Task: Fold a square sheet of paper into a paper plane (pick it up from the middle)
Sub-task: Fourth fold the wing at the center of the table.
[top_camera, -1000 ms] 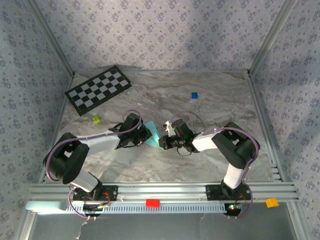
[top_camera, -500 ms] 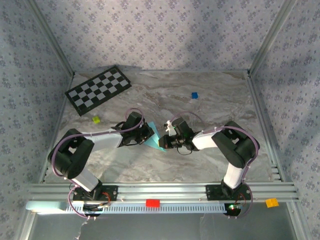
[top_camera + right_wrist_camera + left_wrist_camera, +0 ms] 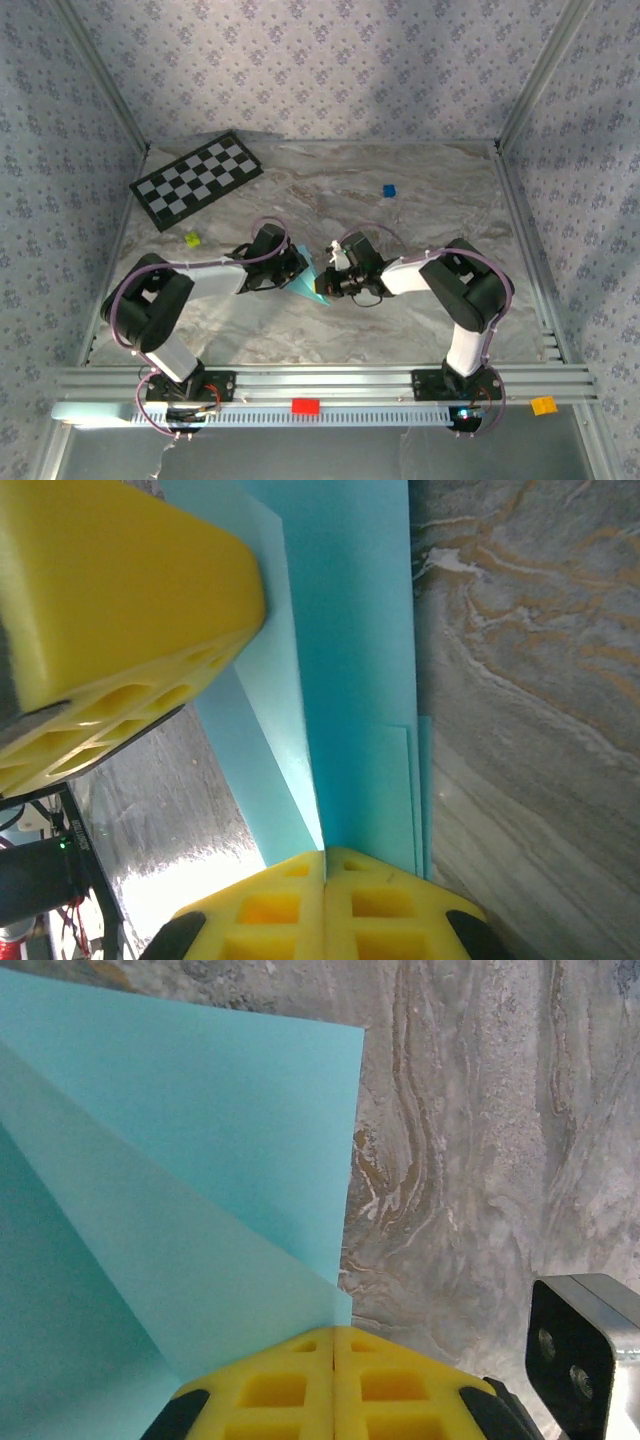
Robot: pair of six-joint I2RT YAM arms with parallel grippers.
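sheet: the sheet of paper (image 3: 306,279) is partly folded and sits well apart from the checkerboard (image 3: 197,178), on its near-right side, between my two end effectors.
left end effector (image 3: 333,1338): pads pressed flat together, tips against a folded flap of the sheet.
right end effector (image 3: 325,865): pads also closed, clamped on stacked layers at the sheet's edge. A yellow pad of the left one sits just beside it.
stage: mid-fold by my read, with a narrow dart shape already showing.
risk, tear: I have one clamp and one closed set of tips close together on one thin sheet. Any uneven pull or twist between the arms could rip it at the pinch.
risk, skewed crease: in the right wrist view the layer edges sit slightly offset. Pressing now would set the fold off-centre.
risk, slip: the right pinch is near the paper's edge, so a small tug could slide it out of the pads.
risk, collision: the end effectors are nearly touching, so closing in further could knock pad against pad.
clutter: the blue cube (image 3: 389,190) lies to the right of the checkerboard, well apart from the work. I don't see it as a concern.
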